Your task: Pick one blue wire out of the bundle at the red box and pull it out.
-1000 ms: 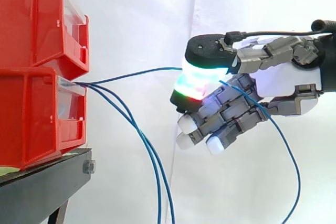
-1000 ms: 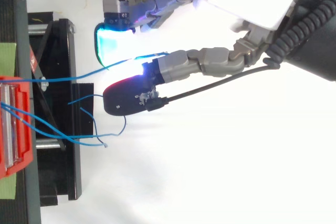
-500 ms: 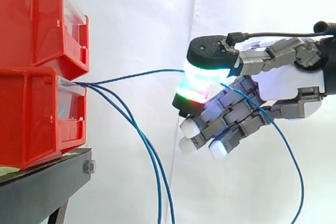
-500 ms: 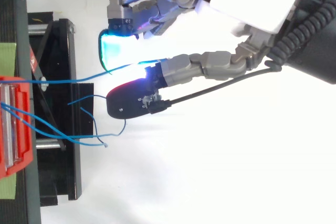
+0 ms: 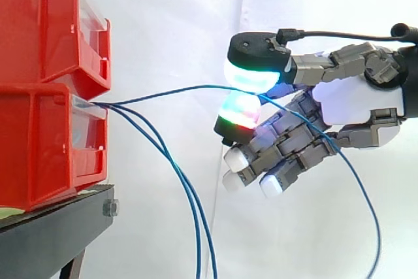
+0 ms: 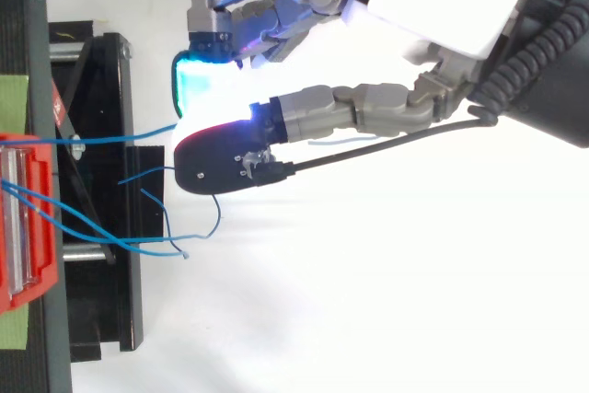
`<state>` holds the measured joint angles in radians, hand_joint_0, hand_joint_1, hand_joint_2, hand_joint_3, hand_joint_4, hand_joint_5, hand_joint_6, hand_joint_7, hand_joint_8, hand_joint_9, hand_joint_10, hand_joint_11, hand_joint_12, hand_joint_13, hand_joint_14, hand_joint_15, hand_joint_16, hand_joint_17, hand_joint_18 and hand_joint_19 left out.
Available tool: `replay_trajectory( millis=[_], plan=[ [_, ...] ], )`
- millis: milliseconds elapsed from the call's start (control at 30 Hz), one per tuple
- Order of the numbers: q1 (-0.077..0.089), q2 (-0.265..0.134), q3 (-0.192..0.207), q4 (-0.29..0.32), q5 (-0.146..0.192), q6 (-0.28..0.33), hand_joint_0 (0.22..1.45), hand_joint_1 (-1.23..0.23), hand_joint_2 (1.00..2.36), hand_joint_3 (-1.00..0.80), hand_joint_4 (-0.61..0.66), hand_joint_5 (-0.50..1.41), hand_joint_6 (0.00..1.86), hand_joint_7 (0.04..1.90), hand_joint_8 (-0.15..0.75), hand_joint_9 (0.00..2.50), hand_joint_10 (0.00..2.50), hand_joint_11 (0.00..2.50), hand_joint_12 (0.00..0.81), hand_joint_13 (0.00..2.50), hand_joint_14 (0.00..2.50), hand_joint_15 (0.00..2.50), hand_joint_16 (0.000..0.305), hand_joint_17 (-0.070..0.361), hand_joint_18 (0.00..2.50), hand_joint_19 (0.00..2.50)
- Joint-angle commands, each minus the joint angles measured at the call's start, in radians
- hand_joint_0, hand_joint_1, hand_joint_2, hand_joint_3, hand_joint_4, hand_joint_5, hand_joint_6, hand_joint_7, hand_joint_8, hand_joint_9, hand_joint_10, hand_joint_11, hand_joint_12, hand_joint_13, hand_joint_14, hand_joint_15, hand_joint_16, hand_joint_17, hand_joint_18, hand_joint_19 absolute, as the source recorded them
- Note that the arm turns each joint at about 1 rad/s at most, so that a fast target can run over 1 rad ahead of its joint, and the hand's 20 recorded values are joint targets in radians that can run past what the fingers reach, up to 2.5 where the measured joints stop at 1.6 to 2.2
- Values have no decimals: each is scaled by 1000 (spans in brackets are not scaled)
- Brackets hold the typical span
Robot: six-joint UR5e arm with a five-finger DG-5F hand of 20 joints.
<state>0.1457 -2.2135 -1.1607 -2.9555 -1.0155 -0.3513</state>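
Your hand [image 5: 356, 102] is pinching one blue wire [image 5: 189, 89] between glowing fingertips [image 5: 251, 73]; you should be pulling straight away from the red box [image 5: 39, 142].

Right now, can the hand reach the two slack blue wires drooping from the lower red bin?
Probably yes: the two slack blue wires hang free between the hand and the lower red bin, nothing in the way.

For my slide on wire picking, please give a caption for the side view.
Robot hand pinches one blue wire running from the lower red bin; two more wires hang down.
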Motion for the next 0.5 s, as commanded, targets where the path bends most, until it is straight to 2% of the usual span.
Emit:
replay_trajectory(
  millis=[0,133,467],
  plan=[
    [0,0,1,-1,0,0,543,-642,1008,-396,232,-141,762,1131,379,835,16,571,483,589,11,315,63,142,639,526],
    [0,0,1,-1,0,0,576,-654,1015,-297,220,-143,784,1142,373,847,18,573,476,591,11,321,61,137,640,531],
    [0,0,1,4,0,0,572,-689,1022,-137,210,-147,848,1132,380,888,18,604,471,613,11,308,60,136,673,509]
  ],
)
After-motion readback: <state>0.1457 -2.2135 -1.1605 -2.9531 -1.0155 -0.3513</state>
